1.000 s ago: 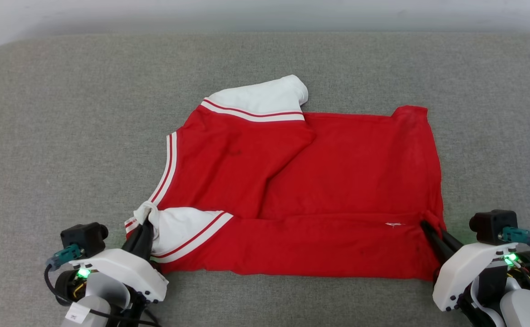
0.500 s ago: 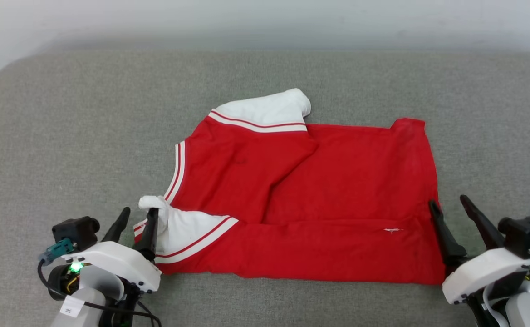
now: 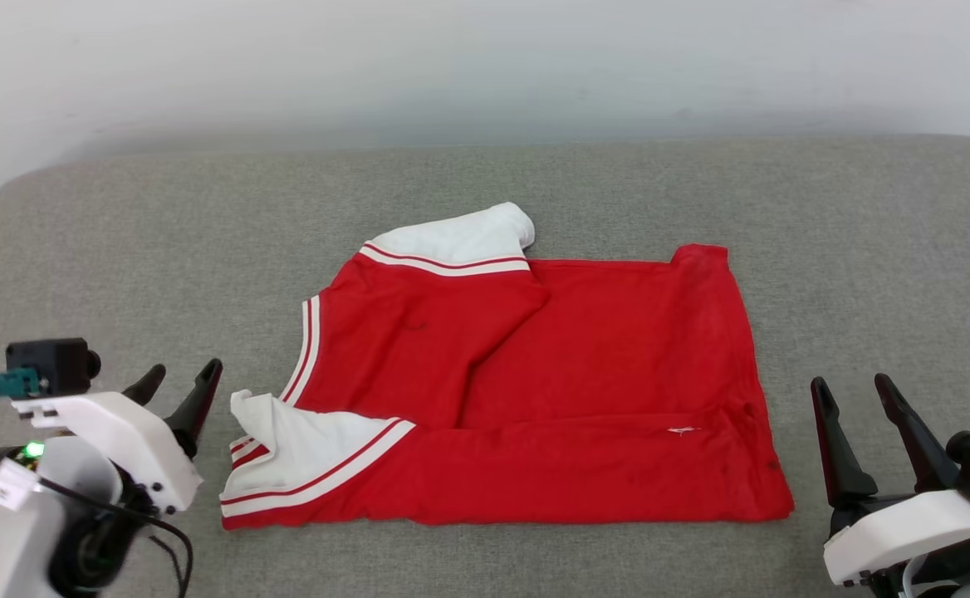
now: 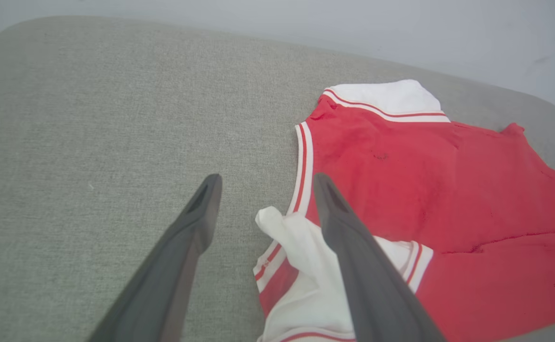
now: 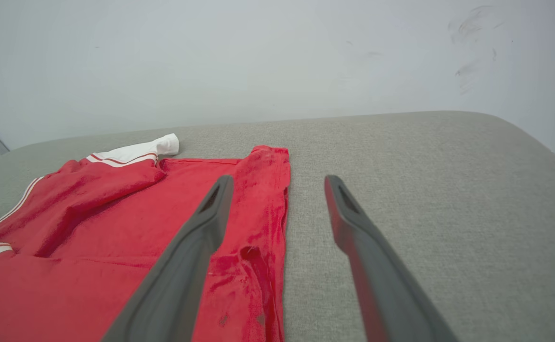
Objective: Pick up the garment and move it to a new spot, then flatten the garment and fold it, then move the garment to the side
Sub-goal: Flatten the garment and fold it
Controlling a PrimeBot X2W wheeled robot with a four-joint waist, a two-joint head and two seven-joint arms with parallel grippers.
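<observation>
Standing wide open, my left gripper (image 3: pixel 186 370) holds nothing: its two long dark fingers are spread apart over the grey woven upholstered surface (image 3: pixel 161 249), just to the left of the red jersey-style T-shirt with white short sleeves and red-and-white striped trim (image 3: pixel 576 357). From the head view there is a strip of bare grey cloth between my fingertips and the near white sleeve (image 3: pixel 286 432), whose corner stands up in a small crumpled peak. In the left wrist view one finger crosses in front of that sleeve; whether it brushes the cloth I cannot tell.

My right gripper (image 3: pixel 851 380) is equally spread and empty, set just beside the shirt's hem edge on the right, not touching it.

The T-shirt lies flat between my two grippers, collar towards my left, hem towards my right, its near long edge folded over, the other white sleeve (image 3: pixel 460 237) at the far side.
</observation>
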